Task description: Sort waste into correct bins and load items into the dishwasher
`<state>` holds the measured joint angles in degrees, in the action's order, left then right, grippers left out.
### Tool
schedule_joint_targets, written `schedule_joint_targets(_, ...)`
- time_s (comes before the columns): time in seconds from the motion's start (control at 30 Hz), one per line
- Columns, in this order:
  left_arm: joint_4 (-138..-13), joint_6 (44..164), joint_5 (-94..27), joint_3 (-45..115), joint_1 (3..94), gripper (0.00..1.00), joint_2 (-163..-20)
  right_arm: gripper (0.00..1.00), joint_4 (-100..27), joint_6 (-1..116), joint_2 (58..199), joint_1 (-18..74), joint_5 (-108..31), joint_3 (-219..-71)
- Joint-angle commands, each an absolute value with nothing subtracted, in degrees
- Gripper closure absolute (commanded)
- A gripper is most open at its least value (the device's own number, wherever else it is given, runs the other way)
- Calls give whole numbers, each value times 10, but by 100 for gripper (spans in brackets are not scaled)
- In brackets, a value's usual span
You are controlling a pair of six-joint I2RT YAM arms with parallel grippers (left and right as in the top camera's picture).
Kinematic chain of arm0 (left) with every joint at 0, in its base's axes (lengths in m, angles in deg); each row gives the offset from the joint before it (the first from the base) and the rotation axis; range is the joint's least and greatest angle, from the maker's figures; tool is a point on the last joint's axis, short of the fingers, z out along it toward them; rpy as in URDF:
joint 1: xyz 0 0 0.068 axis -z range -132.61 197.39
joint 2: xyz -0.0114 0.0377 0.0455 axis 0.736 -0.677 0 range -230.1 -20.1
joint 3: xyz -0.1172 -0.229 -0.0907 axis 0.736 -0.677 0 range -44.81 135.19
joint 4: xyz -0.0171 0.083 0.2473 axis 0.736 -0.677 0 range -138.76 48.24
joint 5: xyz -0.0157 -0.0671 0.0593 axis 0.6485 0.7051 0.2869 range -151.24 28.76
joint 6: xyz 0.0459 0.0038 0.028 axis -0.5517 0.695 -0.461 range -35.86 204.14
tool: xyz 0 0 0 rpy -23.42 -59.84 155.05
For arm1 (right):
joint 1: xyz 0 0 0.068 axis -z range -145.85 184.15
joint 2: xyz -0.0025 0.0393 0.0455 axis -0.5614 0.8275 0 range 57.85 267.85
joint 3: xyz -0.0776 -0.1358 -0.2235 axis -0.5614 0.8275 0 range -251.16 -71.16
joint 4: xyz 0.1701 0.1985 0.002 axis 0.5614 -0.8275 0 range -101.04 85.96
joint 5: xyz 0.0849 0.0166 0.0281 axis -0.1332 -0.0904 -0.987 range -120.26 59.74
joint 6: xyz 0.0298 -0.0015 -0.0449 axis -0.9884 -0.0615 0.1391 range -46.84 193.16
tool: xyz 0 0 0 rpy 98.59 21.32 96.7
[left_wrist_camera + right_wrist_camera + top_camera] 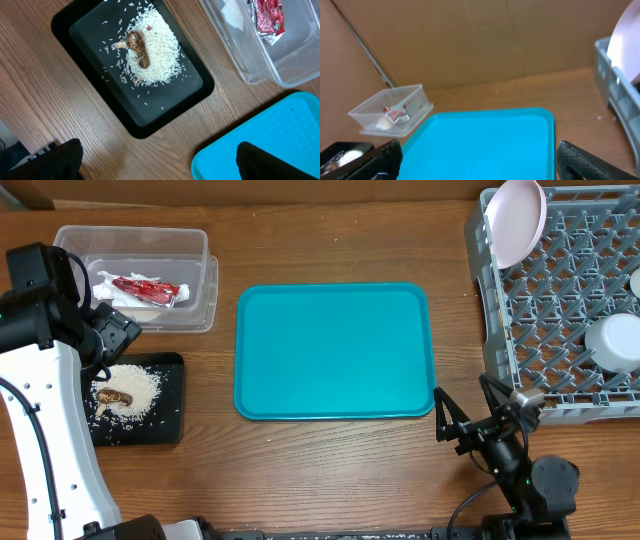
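Note:
The clear tub [135,275] at the back left holds a red wrapper [147,289] and white napkins [110,292]; both show again in the left wrist view, the tub [260,55] with the wrapper [267,15]. The black tray [140,400] carries rice [152,52] and a brown lump [139,47]. The grey dish rack [560,310] at the right holds an upright plate [516,220] and a white bowl [615,340]. My left gripper [160,160] is open above the black tray. My right gripper [470,408] is open and empty near the teal tray's front right corner.
A bare teal serving tray [335,350] lies mid-table between the bins and the rack. A brown cardboard wall [470,40] runs along the back edge. The right wrist view shows the tub [390,112] far left and the rack's corner [612,80] at the right.

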<state>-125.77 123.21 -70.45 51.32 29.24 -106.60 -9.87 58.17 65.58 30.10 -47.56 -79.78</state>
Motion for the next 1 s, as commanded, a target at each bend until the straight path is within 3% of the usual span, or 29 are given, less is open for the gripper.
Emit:
schedule_joint_targets(0.0,-1257,1238,-706,517,290,0,-1067,0,-78,582,627,320,-459,-772)
schedule_joint_targets(0.47,-1257,1238,-706,517,290,0,-1067,0,32,582,580,329,-388,-716)
schedule_joint_targets(0.97,-1257,1238,-706,517,290,0,-1067,0,-89,616,580,331,-314,-716)
